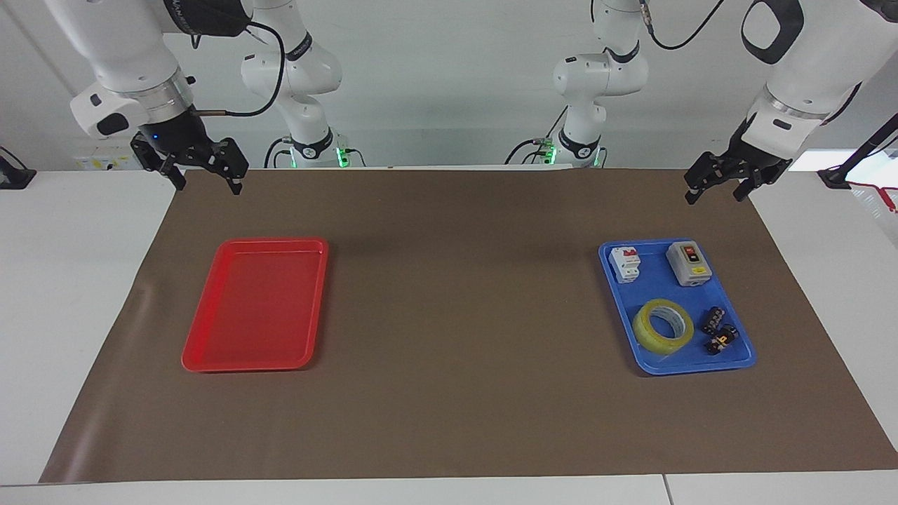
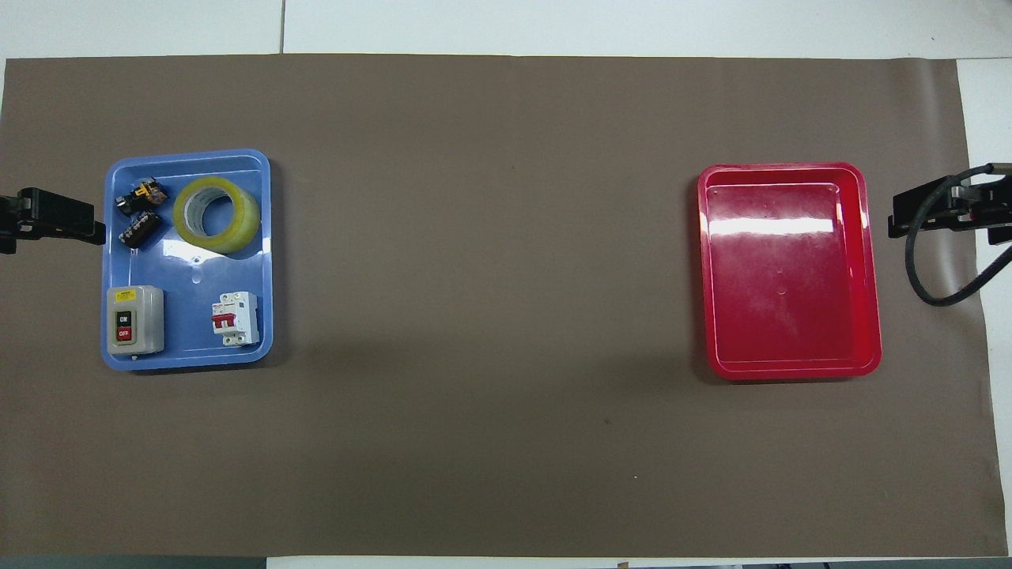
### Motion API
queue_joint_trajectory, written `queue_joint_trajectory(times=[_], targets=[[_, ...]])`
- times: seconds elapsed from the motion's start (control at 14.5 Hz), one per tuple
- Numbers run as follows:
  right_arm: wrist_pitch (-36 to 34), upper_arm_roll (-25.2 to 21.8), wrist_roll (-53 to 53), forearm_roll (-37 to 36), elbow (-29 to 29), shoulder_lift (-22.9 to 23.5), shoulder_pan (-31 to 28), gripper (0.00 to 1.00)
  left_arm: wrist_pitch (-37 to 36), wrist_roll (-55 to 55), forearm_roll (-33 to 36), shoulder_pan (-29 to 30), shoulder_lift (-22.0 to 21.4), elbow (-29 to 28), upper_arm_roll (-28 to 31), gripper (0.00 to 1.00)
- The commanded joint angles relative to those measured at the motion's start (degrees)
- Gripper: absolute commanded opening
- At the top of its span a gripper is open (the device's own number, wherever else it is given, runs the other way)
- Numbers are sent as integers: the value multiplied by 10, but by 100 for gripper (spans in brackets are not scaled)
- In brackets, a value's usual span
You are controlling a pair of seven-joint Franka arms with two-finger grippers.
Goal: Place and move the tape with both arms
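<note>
From the facing view, your tape [image 1: 663,326] lies flat in the blue tray [image 1: 738,363], at the end farther from the robots, with two small black parts [image 1: 718,330] just beside it and the white breaker [image 1: 624,264] and grey switch box [image 1: 688,263] nearer the robots. The left gripper [image 1: 715,188] hangs over the brown mat [image 1: 456,315] near that tray, fingers spread and holding nothing; the right gripper [image 1: 205,175] hangs likewise unclenched and empty at the right arm's end, near the red tray [image 1: 210,365], which has nothing in it. Judging the pick as not yet begun, bring the left gripper down over the roll and pinch across one wall of the ring, one finger in the core, choosing the side away from the black parts so you do not nudge them. In the overhead view the tape [image 2: 217,214] shows its pale core clearly, but the left gripper [image 2: 93,231] and the right gripper [image 2: 897,223] are cut off at the frame edges, so you cannot read their finger spread or height there. The labels on the small parts are too fine to make out.
</note>
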Motion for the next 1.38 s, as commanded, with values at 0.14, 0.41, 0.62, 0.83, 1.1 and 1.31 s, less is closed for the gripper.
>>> queue_joint_trajectory(times=[0.14,0.41,0.62,0.83,1.1,1.31], targets=[[5,3,-12,0,-6,-2,-3,100,20,0,13,-3,-20,-29,0,100],[6,3,-12,0,-6,-2,-3,100,20,0,13,-4,-20,-29,0,100],[6,3,-11,0,-7,-2,-3,100,43,0,13,-3,-23,-40,0,100],[6,3,-11,0,-8,-2,-3,100,97,1,13,-2,-22,-73,0,100],[6,3,-11,0,-8,-2,-4,100,221,27,13,-1,16,-137,0,100],[7,3,-11,0,-8,-2,-5,100,308,27,13,7,81,-146,0,100]])
